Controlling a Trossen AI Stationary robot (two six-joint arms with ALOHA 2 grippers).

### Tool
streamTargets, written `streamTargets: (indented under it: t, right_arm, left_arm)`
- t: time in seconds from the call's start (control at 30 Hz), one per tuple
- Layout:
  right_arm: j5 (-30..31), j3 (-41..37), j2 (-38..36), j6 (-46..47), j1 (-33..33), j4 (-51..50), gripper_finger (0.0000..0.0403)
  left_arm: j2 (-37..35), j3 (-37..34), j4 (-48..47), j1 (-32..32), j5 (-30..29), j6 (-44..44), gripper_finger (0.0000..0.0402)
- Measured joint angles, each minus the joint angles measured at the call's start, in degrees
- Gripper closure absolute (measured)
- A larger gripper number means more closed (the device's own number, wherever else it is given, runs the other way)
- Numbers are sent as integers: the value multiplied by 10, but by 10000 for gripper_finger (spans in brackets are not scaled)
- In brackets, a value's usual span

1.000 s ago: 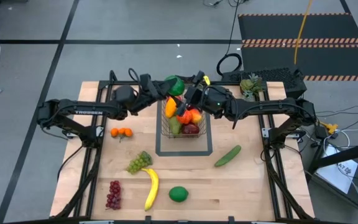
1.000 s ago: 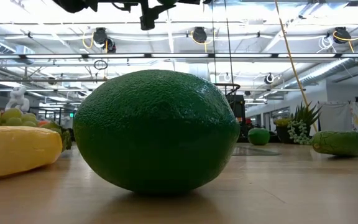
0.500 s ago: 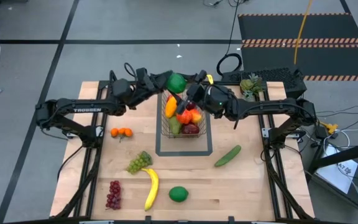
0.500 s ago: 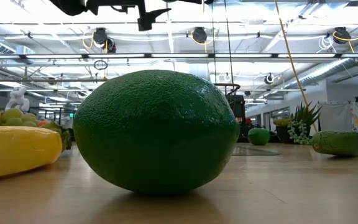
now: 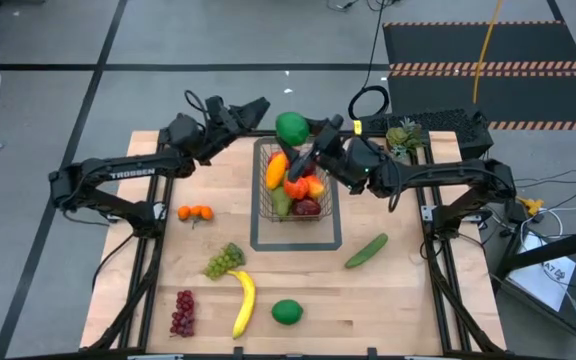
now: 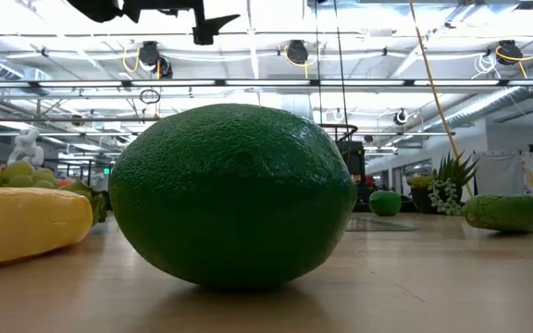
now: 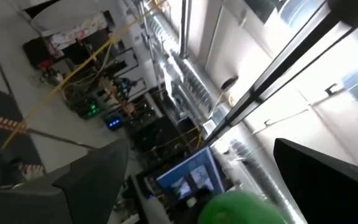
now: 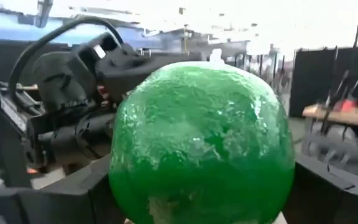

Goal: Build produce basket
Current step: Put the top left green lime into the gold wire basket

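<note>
Near edge of wooden table [image 5: 398, 300]: lime [image 5: 287, 311] lying alone, with red grapes [image 5: 183, 312] and yellow banana [image 5: 243, 303] beside it toward the left arm's side; bare board on the right-hand side of the lime.

Next row back: green grapes [image 5: 224, 260] just above the banana's tip; cucumber [image 5: 366, 250] lying at a slant on the right-hand side, well apart from everything else.

Mid table, left: pair of small oranges [image 5: 196, 212], close to the left arm's frame.

Centre, toward the far edge: wire-mesh basket [image 5: 264, 205], standing on a flat grey rectangular outline [image 5: 297, 244]. Contents visible: orange, red, yellow and dark fruit heaped together.

Over the basket's far rim: green round fruit [image 5: 291, 128], pinched between the fingers of the right gripper [image 5: 306, 135]; the right wrist view shows it filling the gap between both dark fingers.

Far left of basket: left gripper [image 5: 251, 108], jaws spread wide, holding nothing, just beside the green round fruit and apart from it.

Far right corner: small potted succulents at the table's back edge.
</note>
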Motion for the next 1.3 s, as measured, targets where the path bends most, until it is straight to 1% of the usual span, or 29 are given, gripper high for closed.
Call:
streamTargets:
  t: [0.07, 0.2, 0.3, 0.37, 0.4, 0.5, 0.63, 0.8, 0.93, 1.03, 1.13, 1.3]
  right_arm:
    - [-1, 0, -4, 45, 0, -10, 90]
    - [-1, 0, -22, 136, -12, -63, 90]
    - [-2, 0, -45, 235, -35, -130, 90]
    - [-4, 0, -60, 309, -54, -174, 90]
    - [-8, 0, -68, 342, -65, -206, 90]
    - [-61, 0, -79, 425, -103, -275, 90]
    - [-158, 0, -81, 509, -152, -368, 90]
    - [-231, 0, -59, 542, -192, -448, 90]
    - [-312, 0, -28, 566, -218, -459, 90]
    - [-353, 0, -5, 569, -229, -459, 90]
    - [-390, 0, 11, 587, -237, -471, 90]
    - [-421, 0, 22, 599, -252, -505, 90]
  left_arm:
    - [-3, 0, -10, 0, 6, 8, 2]
    - [-12, 0, -34, -4, 49, 47, 2]
    - [-27, 0, -36, -9, 88, 84, 2]
    - [-35, 1, -37, -18, 101, 104, 2]
    - [-41, 1, -55, -22, 104, 111, 2]
    - [-55, 1, -105, -34, 106, 133, 2]
    - [-63, 0, -191, -44, 106, 149, 2]
    - [-64, 1, -254, -52, 105, 155, 2]
    - [-64, 0, -257, -57, 105, 160, 2]
    - [-64, 1, -257, -57, 105, 162, 2]
    - [-64, 0, -257, -60, 104, 161, 2]
    - [-64, 0, -257, -68, 104, 163, 2]
